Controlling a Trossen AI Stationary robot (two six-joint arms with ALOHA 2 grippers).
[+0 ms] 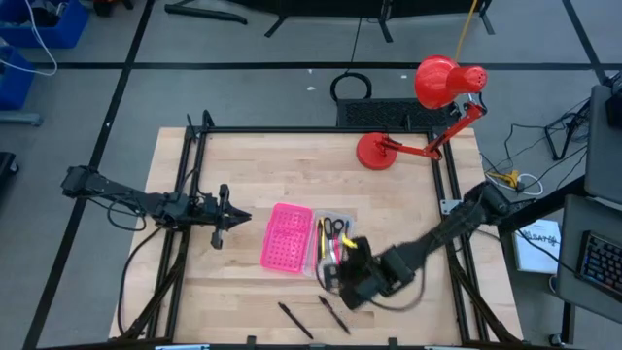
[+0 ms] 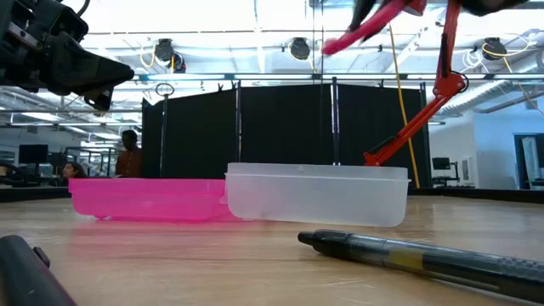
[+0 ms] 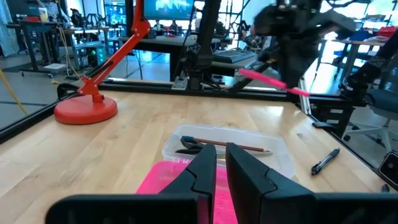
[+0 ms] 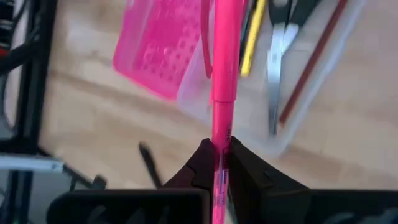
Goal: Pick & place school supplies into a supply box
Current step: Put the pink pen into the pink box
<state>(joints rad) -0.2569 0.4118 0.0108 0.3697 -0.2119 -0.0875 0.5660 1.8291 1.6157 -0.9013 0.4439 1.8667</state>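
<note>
The supply box is a clear tray [image 1: 333, 236] with a pink perforated lid half [image 1: 287, 238] lying open beside it, both flat on the table. In the tray lie scissors [image 4: 275, 56], a yellow pencil [image 4: 252, 43] and a red-brown pencil [image 4: 314, 59]. My right gripper [image 4: 217, 149] is shut on a pink pen [image 4: 219, 62] and hangs above the tray's near end [image 1: 348, 264]. The pen also shows high up in the low view [image 2: 365, 30]. My left gripper [image 3: 221, 163] waits left of the lid [image 1: 228, 216], level, fingers almost together with nothing between them. My right gripper pinches the pink pen's barrel [image 4: 217, 134] between its two fingers, away from the clip end. The fingers slant down from the table's right side. The pen lies crosswise to them and sticks out well to one side. It is lifted clear, tilted, over the tray.
Two black pens [image 1: 296, 319] [image 1: 333, 313] lie on the table near its front edge; one fills the low view's foreground [image 2: 425, 255]. A red desk lamp [image 1: 389, 151] stands at the far right. Black frame rails run along both table sides.
</note>
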